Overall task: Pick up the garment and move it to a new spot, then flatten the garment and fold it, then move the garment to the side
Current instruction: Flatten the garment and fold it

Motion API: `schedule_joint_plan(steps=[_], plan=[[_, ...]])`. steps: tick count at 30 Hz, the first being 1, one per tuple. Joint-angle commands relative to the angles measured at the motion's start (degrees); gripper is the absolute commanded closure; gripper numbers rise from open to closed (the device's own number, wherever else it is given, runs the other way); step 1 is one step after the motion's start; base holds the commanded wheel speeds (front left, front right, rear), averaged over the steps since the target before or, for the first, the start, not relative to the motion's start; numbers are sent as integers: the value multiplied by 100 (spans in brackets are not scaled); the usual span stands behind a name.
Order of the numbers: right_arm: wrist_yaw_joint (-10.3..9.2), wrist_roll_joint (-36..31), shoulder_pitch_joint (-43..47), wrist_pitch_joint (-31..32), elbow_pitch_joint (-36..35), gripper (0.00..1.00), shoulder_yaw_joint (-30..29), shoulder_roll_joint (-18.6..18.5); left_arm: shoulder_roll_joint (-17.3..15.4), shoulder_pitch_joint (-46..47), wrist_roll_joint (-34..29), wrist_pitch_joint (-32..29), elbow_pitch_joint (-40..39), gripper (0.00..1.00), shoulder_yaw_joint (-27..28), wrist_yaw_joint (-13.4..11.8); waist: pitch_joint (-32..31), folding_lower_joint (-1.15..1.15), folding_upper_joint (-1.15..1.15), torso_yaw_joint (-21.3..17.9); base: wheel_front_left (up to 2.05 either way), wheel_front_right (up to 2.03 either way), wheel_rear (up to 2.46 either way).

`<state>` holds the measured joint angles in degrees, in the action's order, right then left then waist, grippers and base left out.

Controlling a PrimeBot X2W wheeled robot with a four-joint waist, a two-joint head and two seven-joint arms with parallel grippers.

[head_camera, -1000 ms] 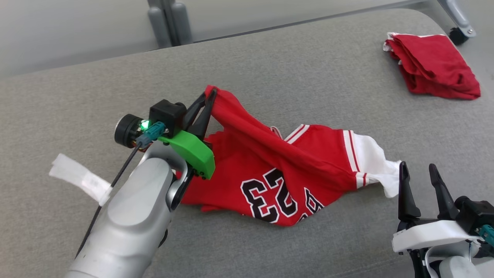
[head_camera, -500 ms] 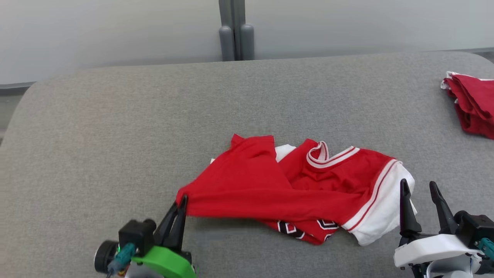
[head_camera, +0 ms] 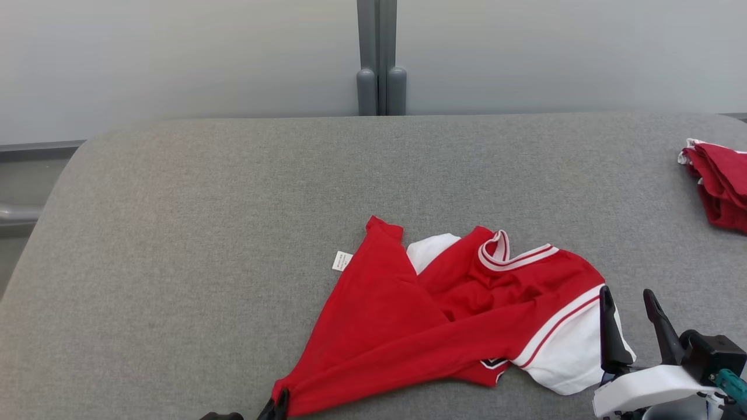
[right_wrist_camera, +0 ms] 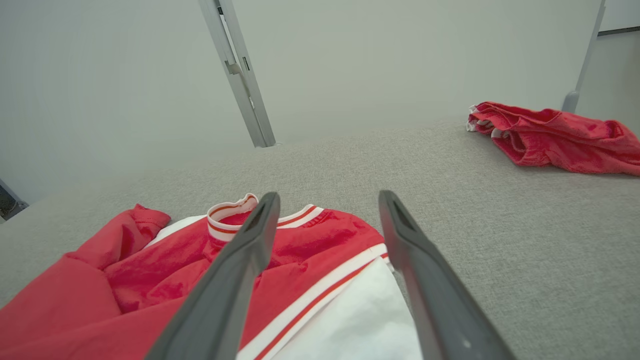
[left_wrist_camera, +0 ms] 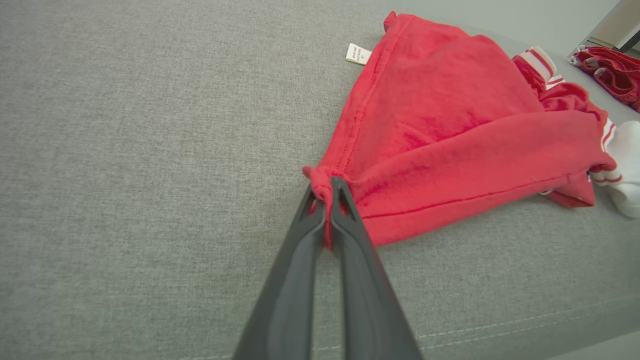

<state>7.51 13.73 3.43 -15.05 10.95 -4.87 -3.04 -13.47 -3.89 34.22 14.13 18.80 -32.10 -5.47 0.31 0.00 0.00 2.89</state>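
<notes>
1. Head view, left: left tool (head_camera: 279,403) at the lower edge, pinched tight on a red hem corner of the garment (head_camera: 408,326).
2. Centre: garment lies crumpled on the grey counter (head_camera: 204,233), drawn taut toward that corner; white label (head_camera: 342,260) at its left edge.
3. Right: right tool (head_camera: 627,297) spread wide and empty, at the garment's white part.
4. Far right: folded red cloth (head_camera: 721,181), well apart.
</notes>
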Motion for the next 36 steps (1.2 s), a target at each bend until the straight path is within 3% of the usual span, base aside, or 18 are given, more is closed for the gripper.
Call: schedule_joint_plan(steps=[1,2,3,9,19,29,36], plan=[[-5,-22,93,-16,19,0,-7,-31,-31,-9,-45,30,68,74,40,29,-38,0,0,-36,0,0,0],[-5,-20,92,-16,26,0,-5,-32,-28,26,-62,53,112,49,74,31,-49,0,0,-49,0,0,0],[-5,-20,88,-16,30,0,-2,-31,-28,48,-76,67,143,0,93,41,-58,0,0,-60,0,0,0],[-5,-14,101,-16,6,0,-30,-30,-24,202,-229,113,85,0,389,26,-100,0,0,-103,0,0,0],[-5,-59,107,-16,-5,0,103,-154,227,80,-890,104,-599,0,1515,109,-135,0,0,-209,0,0,0],[-6,-69,232,-16,-96,0,327,-385,526,8,-1515,105,-813,0,2479,450,-209,0,0,-390,0,0,0],[-5,-237,364,-16,-267,0,449,-433,644,50,-1769,105,-684,0,2836,709,-263,0,0,-440,0,0,0]])
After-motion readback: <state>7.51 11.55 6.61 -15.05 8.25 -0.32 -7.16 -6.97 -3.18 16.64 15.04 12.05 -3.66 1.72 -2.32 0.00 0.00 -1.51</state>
